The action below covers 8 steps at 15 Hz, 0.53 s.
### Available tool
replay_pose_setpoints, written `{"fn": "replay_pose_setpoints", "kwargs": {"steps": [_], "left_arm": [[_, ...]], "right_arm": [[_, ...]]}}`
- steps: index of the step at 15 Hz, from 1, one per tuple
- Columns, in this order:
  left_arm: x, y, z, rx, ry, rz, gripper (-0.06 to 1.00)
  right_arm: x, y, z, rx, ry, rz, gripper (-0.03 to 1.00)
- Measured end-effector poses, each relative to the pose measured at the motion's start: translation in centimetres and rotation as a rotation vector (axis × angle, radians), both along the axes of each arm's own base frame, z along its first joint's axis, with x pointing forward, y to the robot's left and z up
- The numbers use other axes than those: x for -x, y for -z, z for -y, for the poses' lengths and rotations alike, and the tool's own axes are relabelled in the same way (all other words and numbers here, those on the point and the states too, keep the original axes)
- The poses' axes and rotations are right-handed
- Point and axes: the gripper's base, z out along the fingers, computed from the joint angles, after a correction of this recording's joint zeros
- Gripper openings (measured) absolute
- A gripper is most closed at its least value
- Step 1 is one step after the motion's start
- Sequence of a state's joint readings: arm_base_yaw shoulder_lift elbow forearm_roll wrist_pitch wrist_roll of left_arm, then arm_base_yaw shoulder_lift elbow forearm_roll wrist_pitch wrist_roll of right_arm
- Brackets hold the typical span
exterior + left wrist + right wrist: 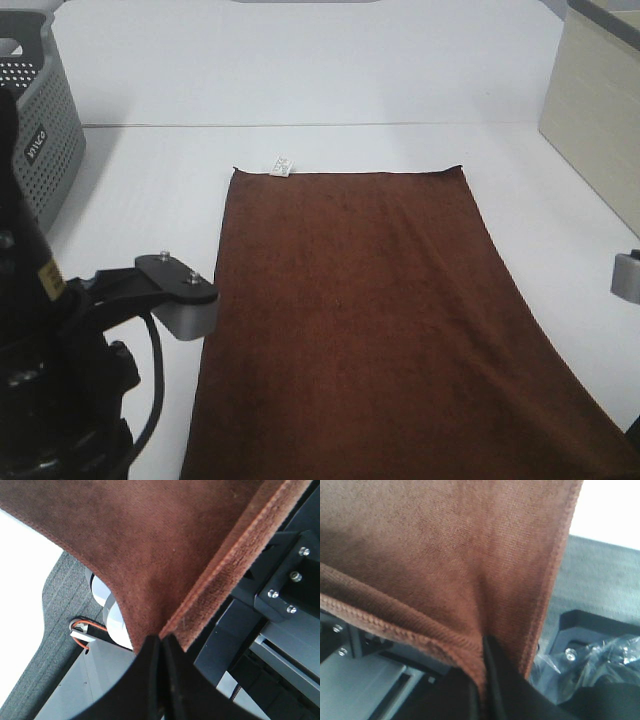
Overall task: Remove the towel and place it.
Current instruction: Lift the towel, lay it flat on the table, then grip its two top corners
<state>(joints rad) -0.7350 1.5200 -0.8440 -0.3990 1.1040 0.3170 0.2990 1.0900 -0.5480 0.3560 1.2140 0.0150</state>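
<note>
White tabletop [130,210] fills the scene. On the near side, the left gripper [161,647] has its jaws pressed together on the near left corner of the towel [370,310]. The right gripper [484,652] is likewise clamped on its near right hem. The reddish-brown cloth is spread out with its near end held up off the table, with its white label [281,166] at the far left corner. A grey basket [40,130] stands far left and a pale wooden box [595,110] far right.
</note>
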Motion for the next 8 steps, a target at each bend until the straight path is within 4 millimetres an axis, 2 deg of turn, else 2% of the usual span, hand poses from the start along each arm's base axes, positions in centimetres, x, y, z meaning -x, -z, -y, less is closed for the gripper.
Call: {"fn": "replay_pose_setpoints", "kwargs": {"steps": [1,4,8], "left_arm": [[0.0,0.8,0.4,-0.021,-0.001,-0.018,0.00],[0.0,1.1,0.6,-0.029,-0.011,-0.031,0.00],[0.0,1.2,0.8,-0.006,-0.035,-0.030,0.00]], "right_arm": [[-0.3,0.5,-0.1,0.012,-0.001,-0.031,0.01],[-1.4,2.2,-0.5,0.031,-0.013,-0.134,0.01],[-2.9,4.2,-0.8,0.043,-0.014,-0.145,0.01]]}}
